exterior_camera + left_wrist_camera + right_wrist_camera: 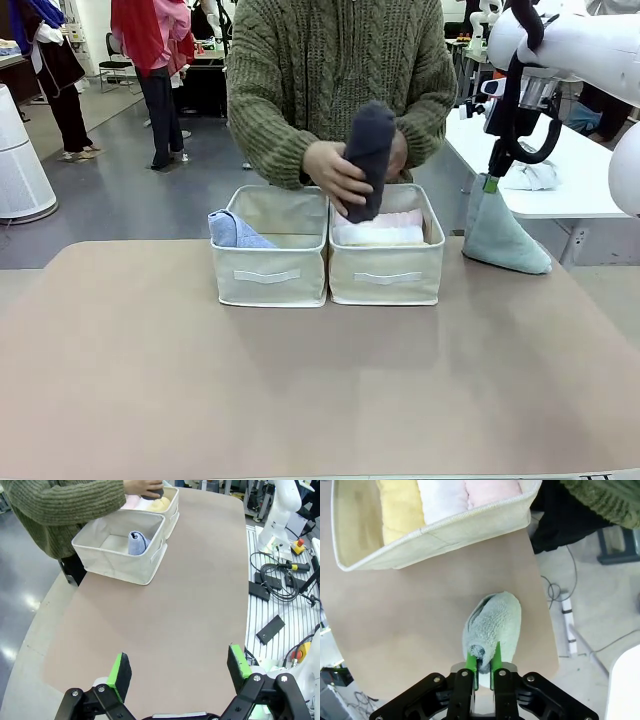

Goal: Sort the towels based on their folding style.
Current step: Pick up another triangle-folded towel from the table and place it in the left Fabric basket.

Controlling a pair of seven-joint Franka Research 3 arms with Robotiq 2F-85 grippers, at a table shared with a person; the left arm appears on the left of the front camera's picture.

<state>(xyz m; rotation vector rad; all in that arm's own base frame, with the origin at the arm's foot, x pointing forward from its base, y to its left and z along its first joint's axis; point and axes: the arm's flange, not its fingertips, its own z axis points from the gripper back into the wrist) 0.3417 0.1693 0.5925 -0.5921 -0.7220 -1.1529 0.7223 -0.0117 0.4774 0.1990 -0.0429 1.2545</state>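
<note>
A pale grey-green cone towel (500, 235) stands on the table's far right, and my right gripper (490, 184) is shut on its tip (482, 652). In the left bin (270, 265) lies a light blue cone towel (235, 231), seen too in the left wrist view (137, 542). The right bin (388, 270) holds yellow (402, 505), white (442, 497) and pale pink (492, 490) rolls. A person's hand (335, 175) lowers a dark grey roll (368, 160) into that bin. My left gripper (180, 672) hangs open over bare table at the near side.
The two cream bins stand side by side at the table's far middle. The tan tabletop (300, 390) in front of them is bare. A white table (560, 190) with a cloth bundle (530, 176) stands beyond the right edge. Cables and boxes (280, 580) lie off the table's side.
</note>
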